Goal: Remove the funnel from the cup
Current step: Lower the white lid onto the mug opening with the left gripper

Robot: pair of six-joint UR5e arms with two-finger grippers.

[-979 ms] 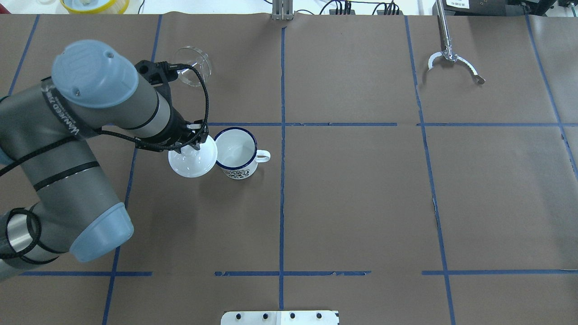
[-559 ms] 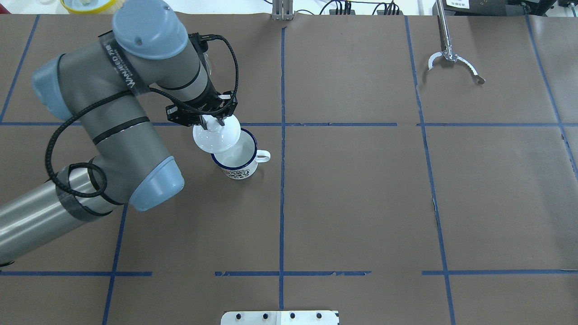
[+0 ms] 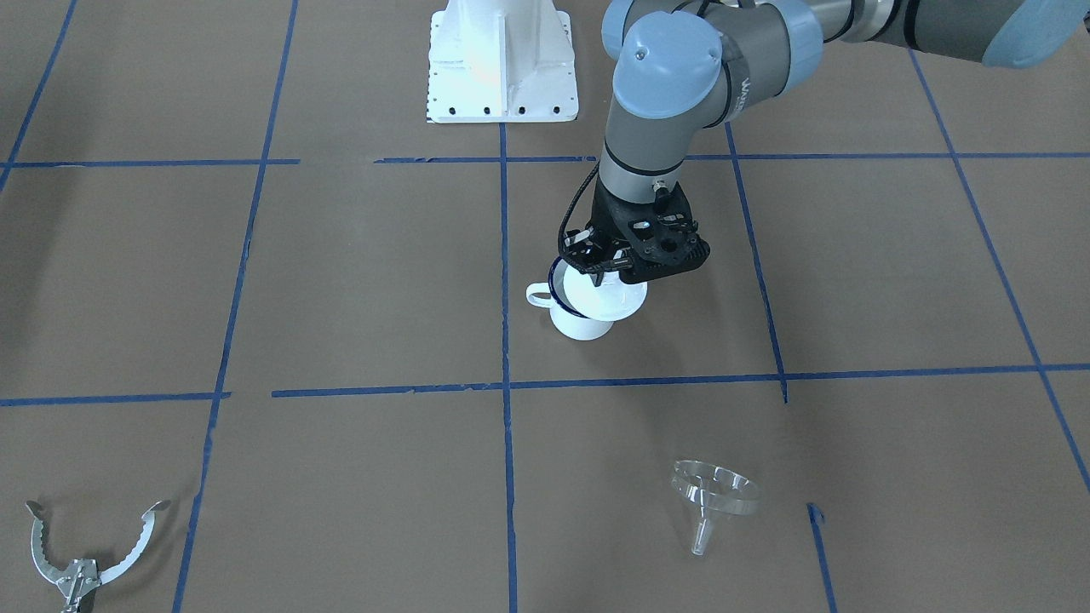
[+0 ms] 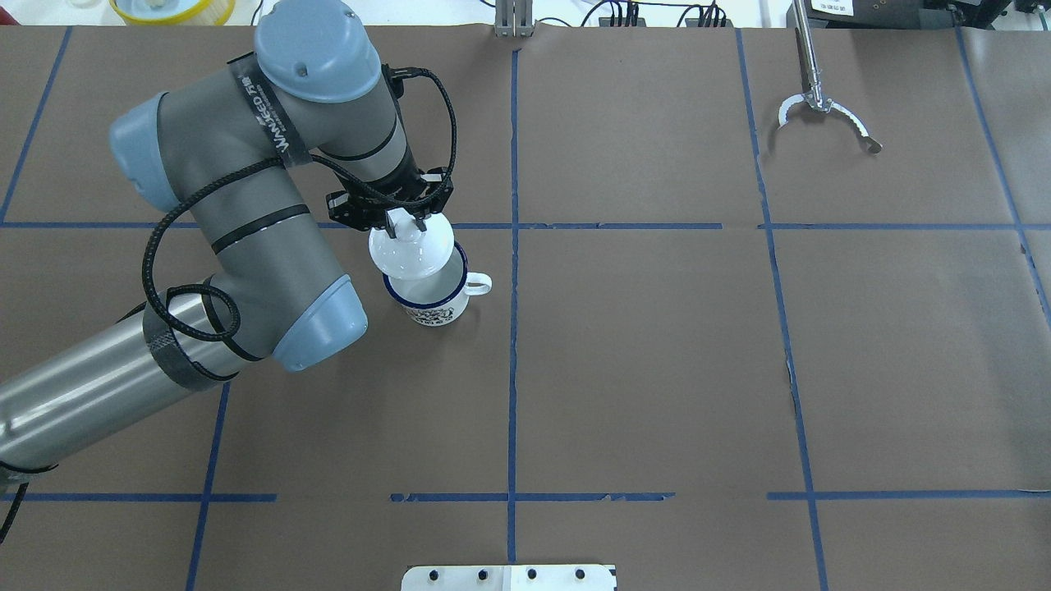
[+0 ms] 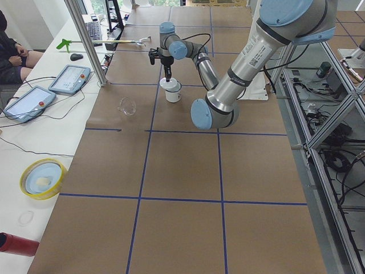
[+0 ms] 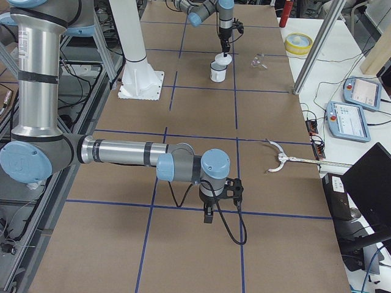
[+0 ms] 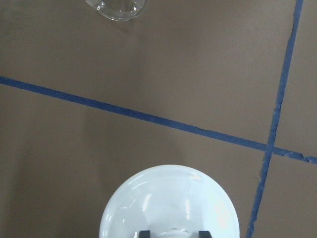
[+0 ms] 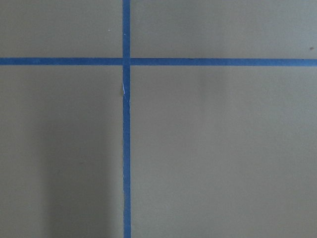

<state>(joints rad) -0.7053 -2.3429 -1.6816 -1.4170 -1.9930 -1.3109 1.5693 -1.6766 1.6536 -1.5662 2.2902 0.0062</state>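
Note:
The cup (image 4: 433, 297), a white enamel mug with a dark blue rim, stands upright with its handle to the right. It also shows in the front-facing view (image 3: 579, 327). My left gripper (image 4: 400, 220) is shut on the knob of a round white lid (image 4: 410, 250) and holds it just above the cup's far-left rim. The left wrist view shows the lid (image 7: 171, 203) under the fingertips (image 7: 144, 233). The clear funnel (image 3: 714, 495) lies on its side on the table, apart from the cup, and the arm hides it in the overhead view. My right gripper (image 6: 208, 217) hangs open above bare table.
Metal tongs (image 4: 821, 107) lie at the far right of the table. A yellow bowl (image 4: 172, 8) sits beyond the far left edge. The robot's white base plate (image 3: 502, 60) is at the near side. Blue tape lines cross the brown table.
My left arm held the white lid in the air left of the cup and carried it right and away, over the cup's rim. The arm now hides the funnel in the overhead view.

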